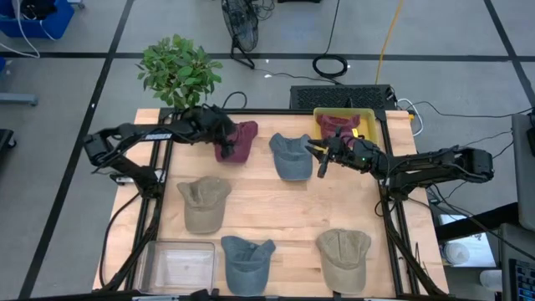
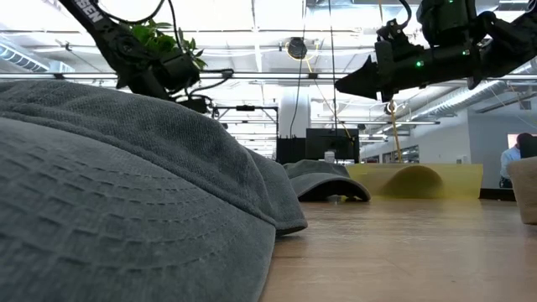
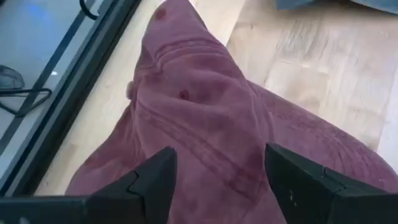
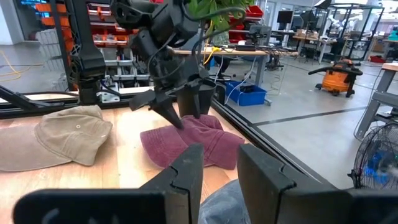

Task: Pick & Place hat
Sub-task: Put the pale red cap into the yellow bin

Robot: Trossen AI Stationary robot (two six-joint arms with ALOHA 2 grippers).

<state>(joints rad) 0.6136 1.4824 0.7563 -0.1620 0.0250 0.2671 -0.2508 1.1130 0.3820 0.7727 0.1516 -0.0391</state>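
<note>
The maroon cap point(image 1: 236, 140) lies at the far left of the wooden table point(image 1: 284, 205), at about eleven o'clock from the table's middle in the high view, beside the black frame rail point(image 3: 74, 99) along the table edge. The left gripper point(image 3: 217, 180) is right over it, its two dark fingers point(image 3: 155, 177) spread wide to either side of the cap's crown; the left wrist view shows fabric filling the gap between them, but the fingers do not pinch it and I cannot tell whether they touch it. The right wrist view shows the same gripper's tips down at the cap. The right gripper point(image 1: 322, 159) hangs above the table at about one o'clock, just beside a blue-grey cap point(image 1: 290, 155), with its fingers point(image 4: 186, 171) held a narrow gap apart and nothing between them. On the same boards lie a tan cap point(image 1: 203, 203) at eight o'clock, a second blue-grey cap point(image 1: 245, 261) at six o'clock and another tan cap point(image 1: 344, 257) at five o'clock. A yellow bin point(image 1: 368, 117) at the far right corner holds another maroon cap point(image 1: 338, 125); a clear plastic tray point(image 1: 177, 266) at the near left corner holds nothing that I can see. A leafy potted plant point(image 1: 178, 72) stands behind the far left corner, on a grey floor with cables, and the room beyond is a bright workshop with shelving and benches.
</note>
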